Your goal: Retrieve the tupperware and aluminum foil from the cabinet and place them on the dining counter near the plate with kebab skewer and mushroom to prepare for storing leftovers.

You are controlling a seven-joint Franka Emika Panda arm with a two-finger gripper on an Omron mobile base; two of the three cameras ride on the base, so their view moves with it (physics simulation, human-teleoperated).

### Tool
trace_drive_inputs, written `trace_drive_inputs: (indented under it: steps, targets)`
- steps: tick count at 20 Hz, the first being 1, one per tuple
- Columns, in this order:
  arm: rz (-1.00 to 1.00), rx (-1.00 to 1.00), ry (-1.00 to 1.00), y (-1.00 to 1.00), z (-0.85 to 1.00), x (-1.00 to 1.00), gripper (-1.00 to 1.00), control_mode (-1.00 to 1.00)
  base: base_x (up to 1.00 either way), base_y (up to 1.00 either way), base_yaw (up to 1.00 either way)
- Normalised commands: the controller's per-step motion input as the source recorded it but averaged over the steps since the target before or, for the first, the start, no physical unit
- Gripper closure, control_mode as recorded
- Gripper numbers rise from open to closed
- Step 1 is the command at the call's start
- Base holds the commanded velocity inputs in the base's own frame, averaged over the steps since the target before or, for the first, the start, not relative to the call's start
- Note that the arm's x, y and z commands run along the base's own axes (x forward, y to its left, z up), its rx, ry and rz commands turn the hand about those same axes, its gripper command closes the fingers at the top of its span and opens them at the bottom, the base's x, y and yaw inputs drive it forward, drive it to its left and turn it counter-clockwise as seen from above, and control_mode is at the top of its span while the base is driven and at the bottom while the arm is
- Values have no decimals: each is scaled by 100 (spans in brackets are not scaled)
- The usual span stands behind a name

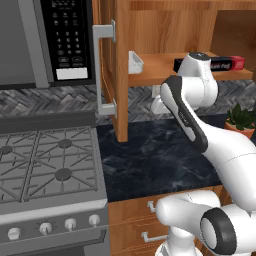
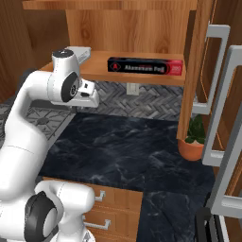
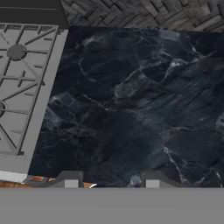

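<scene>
Left to right: stove (image 1: 50, 165); open cabinet shelf (image 2: 137, 73) bearing the tupperware (image 1: 135, 62) at its 9 o'clock end and the aluminum foil (image 2: 145, 66) box toward 3 o'clock. The gripper (image 3: 111, 179) hangs above the dark counter (image 3: 131, 109), fingers spread apart, nothing between them.

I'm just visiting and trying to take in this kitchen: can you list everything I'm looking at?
aluminum foil box: one, black and red, lying on the open cabinet's shelf.
tupperware: one, pale grey, on the same shelf, at its stove end.
cabinet door: wood, grey handle, swung open.
microwave: one, dark, above the stove.
stove: one, grey grates, beside the counter.
counter: black marble.
potted plant: one, green in orange pot, on the counter.
drawers: wood, below the counter.
gripper: jaws apart, over bare counter, holding nothing.
</scene>
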Motion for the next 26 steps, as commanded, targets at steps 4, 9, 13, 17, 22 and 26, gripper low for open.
trace_drive_inputs:
  steps: [4,9,13,17,22,26]
  targets:
    - [0,0,0,-1,0,0,-100,-100,0,0,0]
    - [0,0,-8,0,5,-6,-100,-100,0,0,0]
    - [0,0,-34,0,42,-6,-100,-100,0,0,0]
    - [0,1,-35,4,66,0,-100,-100,0,0,0]
    - [0,0,-32,10,70,14,-100,-100,0,0,0]
    - [0,0,-24,14,59,28,-100,-100,0,0,0]
